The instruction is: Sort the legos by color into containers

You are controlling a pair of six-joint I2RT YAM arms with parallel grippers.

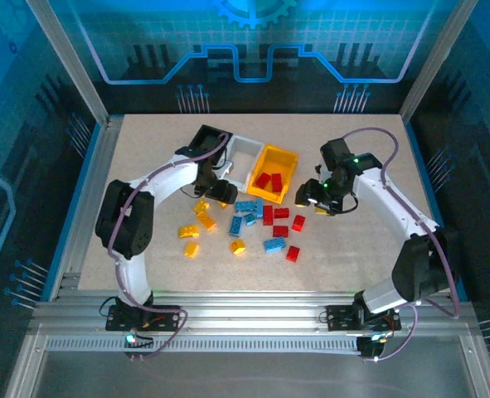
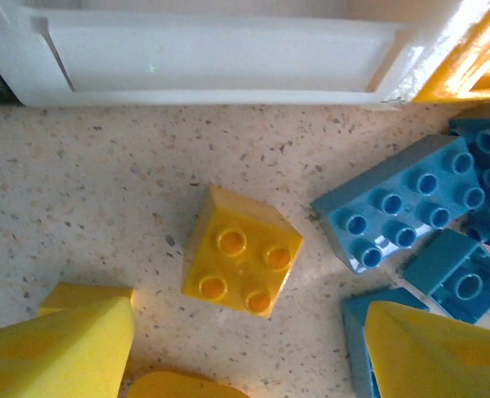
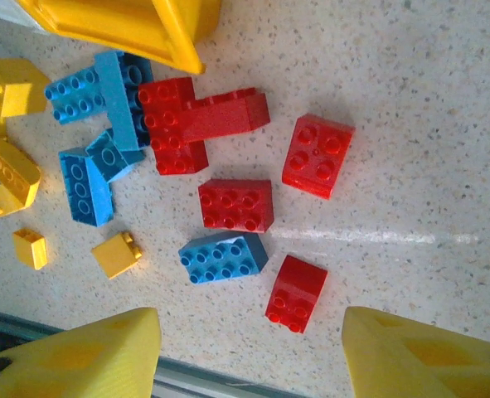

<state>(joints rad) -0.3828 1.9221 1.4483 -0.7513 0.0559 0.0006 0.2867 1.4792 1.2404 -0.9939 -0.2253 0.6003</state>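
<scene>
**Fig.** Two-arm lego sort, mid-task. Positions are given w.r.t. the yellow-orange bin [image 1: 267,196].

**Layout.** The tabletop [image 1: 336,265] carries everything. The left arm [image 1: 157,178] reaches in to the left of that bin and the right arm [image 1: 398,207] sits to its right. The white bin [image 1: 246,139] adjoins it on the left, w/ the black bin [image 1: 203,133] further left. The left fingers [image 2: 62,348] are spread apart and grip nothing. Ahead of them a yellow 2x2 brick [image 2: 240,264] lies on the tabletop, left of and nearer than the bin's near corner, close to the white bin's wall. The right fingers [image 3: 87,352] are likewise spread and empty, above the red legos [image 3: 236,205] on the bin's near side.

**Step in hand (est.).** Left-arm pick of the 2x2.
- The brick sits skewed vs. the fingers, so rotate the wrist until they face two flat sides, not corners.
- Centre over it, descend straight, and clench low on the body.
- A blue brick [image 2: 402,211] lies near it on the bin side, so keep that finger clear.
- Destination is prob. the white or black bin, since red occupies the yellow-orange one. Which of the two cannot be told.

**Counts.**
- Arms: 2.
- Bins: 3.
- Red legos: 7 (2 inside the bin, 5 on the tabletop nearer than it).
- Yellow legos [image 1: 188,232]: approx. 6, left of and nearer than the bin.
- Blue legos [image 1: 274,245]: approx. 5, mostly between the yellow and red groups.
- Some bricks overlap, hence approx.
</scene>
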